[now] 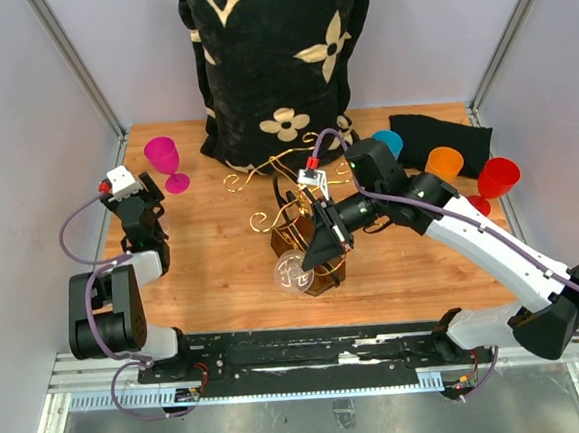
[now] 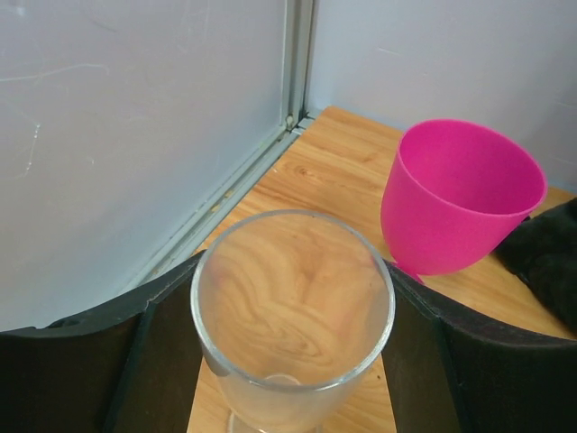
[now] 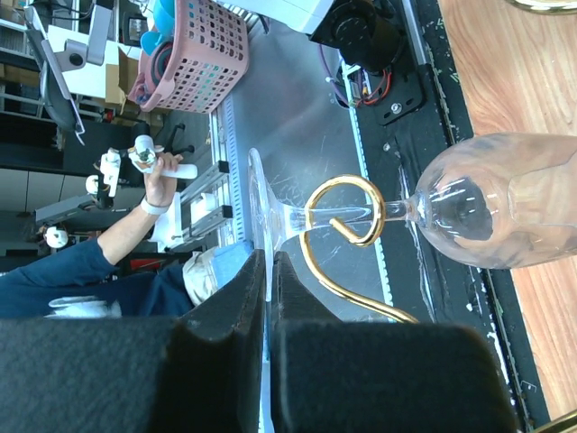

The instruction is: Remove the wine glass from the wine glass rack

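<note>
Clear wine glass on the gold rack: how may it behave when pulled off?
Probably fragile: the wine glass looks thin. May pivot: the right claw pinches only its foot. Its stem may snag the rack curled around it.

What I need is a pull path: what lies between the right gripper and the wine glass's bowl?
Right wrist view: a gold scroll of the wine glass rack rings the stem, between the right gripper pinching the foot and the wine glass bowl.
</note>
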You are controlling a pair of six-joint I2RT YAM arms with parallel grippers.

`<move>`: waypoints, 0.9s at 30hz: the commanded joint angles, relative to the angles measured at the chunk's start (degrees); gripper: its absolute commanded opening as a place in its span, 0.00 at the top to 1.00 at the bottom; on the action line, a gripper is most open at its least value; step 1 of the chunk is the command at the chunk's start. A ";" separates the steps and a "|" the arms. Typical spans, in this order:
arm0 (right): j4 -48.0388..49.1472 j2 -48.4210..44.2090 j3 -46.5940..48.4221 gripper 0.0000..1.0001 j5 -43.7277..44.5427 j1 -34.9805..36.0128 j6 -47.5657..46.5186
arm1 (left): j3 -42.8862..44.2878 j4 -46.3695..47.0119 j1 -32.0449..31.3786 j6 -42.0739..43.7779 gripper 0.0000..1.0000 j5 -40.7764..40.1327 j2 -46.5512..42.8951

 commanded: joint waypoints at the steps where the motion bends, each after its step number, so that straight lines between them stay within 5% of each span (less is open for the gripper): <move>1: -0.71 -2.11 0.87 0.99 -3.07 -0.34 0.76 | 1.30 0.82 -0.12 -0.44 0.27 -0.68 -2.36; 14: -9.48 -4.72 0.29 0.99 -2.03 -5.80 -3.12 | 1.04 0.86 -0.07 -1.88 0.24 0.57 -3.31; 27: -4.84 0.01 4.23 0.99 -3.13 -10.02 -2.72 | 3.04 -3.62 -0.07 -3.13 0.22 1.89 -5.53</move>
